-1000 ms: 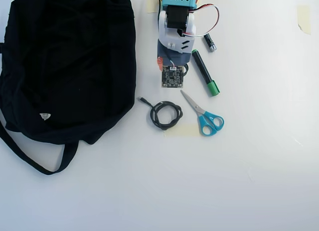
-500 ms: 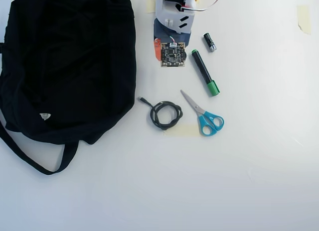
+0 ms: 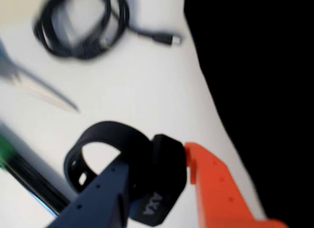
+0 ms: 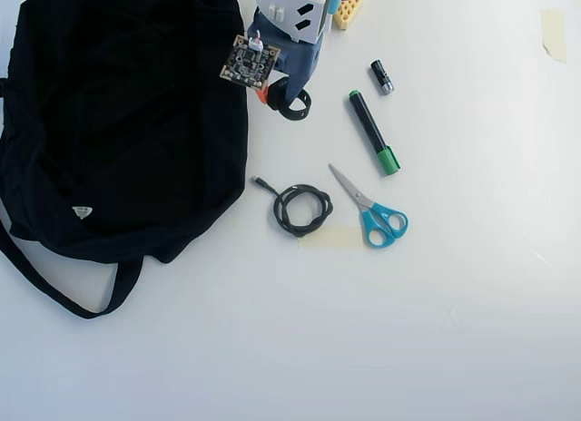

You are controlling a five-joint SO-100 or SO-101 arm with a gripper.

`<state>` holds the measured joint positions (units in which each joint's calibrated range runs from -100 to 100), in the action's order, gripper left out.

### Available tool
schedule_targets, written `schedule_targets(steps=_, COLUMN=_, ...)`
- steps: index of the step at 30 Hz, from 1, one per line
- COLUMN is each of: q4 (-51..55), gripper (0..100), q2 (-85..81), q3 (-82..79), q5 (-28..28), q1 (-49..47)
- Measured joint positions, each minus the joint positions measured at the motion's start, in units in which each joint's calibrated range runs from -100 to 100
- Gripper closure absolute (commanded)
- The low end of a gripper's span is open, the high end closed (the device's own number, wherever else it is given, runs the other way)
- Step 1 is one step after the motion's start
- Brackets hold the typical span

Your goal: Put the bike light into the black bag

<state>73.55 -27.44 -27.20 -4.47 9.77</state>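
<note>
The small black rubbery bike light with its looped strap ring is off the table, pinched between the gripper's dark finger and orange finger in the wrist view. In the overhead view the same bike light hangs near the table's far edge, just beside the right-hand border of the large black soft fabric bag, not yet over the fabric.

By my reading, the pick-up is done and the carry is under way; what remains is bringing the light over the bag's opening and letting it go inside. Where the opening lies cannot be told, and nothing can be seen inside the bag; only its small white tag shows on top.

Left on the white table are the coiled black cable, the blue-handled scissors, the green-capped black marker and a small black-and-silver cylinder.
</note>
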Motion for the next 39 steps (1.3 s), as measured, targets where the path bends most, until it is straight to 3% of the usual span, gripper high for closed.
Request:
schedule_targets(steps=7, q4=0.0, gripper=98, q2=-0.1, q3=3.9, q5=-7.8, q1=0.7)
schedule_targets(steps=15, q4=-6.3, gripper=98, q2=-0.1, q3=4.2, q5=-9.1, q1=9.3)
schedule_targets(steps=28, q4=-9.6, gripper=98, q2=1.4, q3=4.2, q5=-2.0, q1=30.2)
schedule_targets(steps=35, q4=-31.2, gripper=97, q2=26.6, q3=4.2, q5=0.3, q1=43.4)
schedule_targets(steps=39, q4=-35.6, gripper=75, q2=33.1, q3=4.4, q5=-1.2, q1=45.3)
